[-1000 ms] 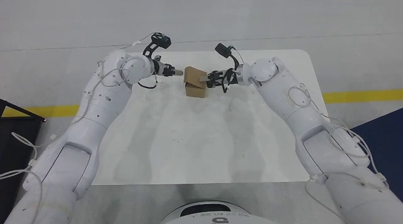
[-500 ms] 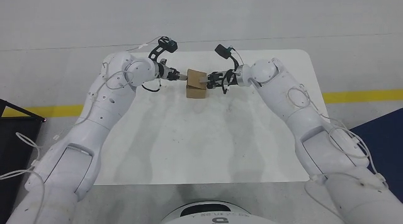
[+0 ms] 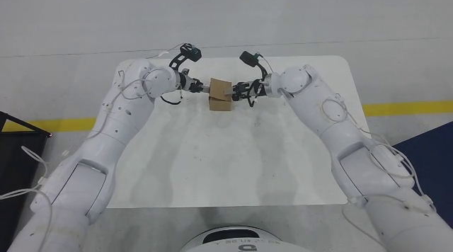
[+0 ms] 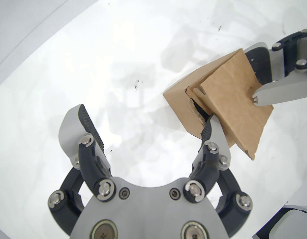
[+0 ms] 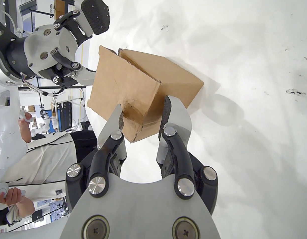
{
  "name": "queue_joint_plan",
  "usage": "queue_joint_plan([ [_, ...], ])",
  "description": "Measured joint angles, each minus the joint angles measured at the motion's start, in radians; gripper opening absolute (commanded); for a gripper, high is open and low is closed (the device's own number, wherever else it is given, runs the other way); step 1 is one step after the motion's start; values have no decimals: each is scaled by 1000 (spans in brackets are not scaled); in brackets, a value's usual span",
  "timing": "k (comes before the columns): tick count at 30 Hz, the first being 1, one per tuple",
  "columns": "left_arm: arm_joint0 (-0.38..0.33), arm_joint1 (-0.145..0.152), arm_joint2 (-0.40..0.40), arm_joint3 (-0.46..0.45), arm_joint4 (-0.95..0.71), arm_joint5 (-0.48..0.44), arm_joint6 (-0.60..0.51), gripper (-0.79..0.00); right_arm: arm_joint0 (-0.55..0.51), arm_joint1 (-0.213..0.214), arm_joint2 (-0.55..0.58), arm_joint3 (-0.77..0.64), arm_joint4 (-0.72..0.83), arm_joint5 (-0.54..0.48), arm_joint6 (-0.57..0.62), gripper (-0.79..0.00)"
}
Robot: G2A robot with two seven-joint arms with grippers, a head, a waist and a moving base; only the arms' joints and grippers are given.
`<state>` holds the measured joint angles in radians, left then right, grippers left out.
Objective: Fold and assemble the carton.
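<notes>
The left tool (image 3: pixel 200 88) sits at the carton's left side with its fingers (image 4: pixel 90 123) spread apart. One fingertip touches the carton's torn corner and the other is well clear, over bare table (image 3: pixel 233 167).

The carton (image 3: pixel 221 94) is a small box of plain brown corrugated card, partly put together. It sits at the far middle of the table, between the two tools. One broad flap is up and slanted, with its free edge pointing toward the left arm, while the closed walls face the right arm. From above the carton looks almost square, so I cannot tell its long axis.

The left wrist view shows the carton (image 4: pixel 233 105) with a ragged, ripped edge and a dark gap under the flap. These details are too small to make out from above. The right wrist view shows the carton (image 5: pixel 143 83) from its other side, with smooth walls and a creased, darkened corner.

The right tool (image 5: pixel 143 114) is still part open around that corner, with one finger inside the wall and one outside.
</notes>
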<state>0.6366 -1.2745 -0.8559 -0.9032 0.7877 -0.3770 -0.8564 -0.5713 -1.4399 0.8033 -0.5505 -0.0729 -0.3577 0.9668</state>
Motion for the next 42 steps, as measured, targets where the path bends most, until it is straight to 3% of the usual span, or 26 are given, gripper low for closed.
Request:
queue_joint_plan([
  [12, 15, 13, -29, -5, 11, 9, -23, 0, 4, -8, -6, 8, -17, 16, -1, -526],
  [21, 47, 32, -71, -98, 29, -8, 15, 0, 7, -11, -4, 14, -22, 21, -6, -529],
  [26, 48, 22, -42, -106, 24, -10, 7, 0, 8, -13, -3, 13, -28, 20, -9, -533],
  [33, 2, -3, 24, -35, 53, -13, -36, 0, 10, -12, 5, 22, -29, 16, -9, -533],
  [42, -17, -10, 13, 1, 27, -47, 33, 0, 23, -3, 28, 14, -33, 2, -31, -496],
])
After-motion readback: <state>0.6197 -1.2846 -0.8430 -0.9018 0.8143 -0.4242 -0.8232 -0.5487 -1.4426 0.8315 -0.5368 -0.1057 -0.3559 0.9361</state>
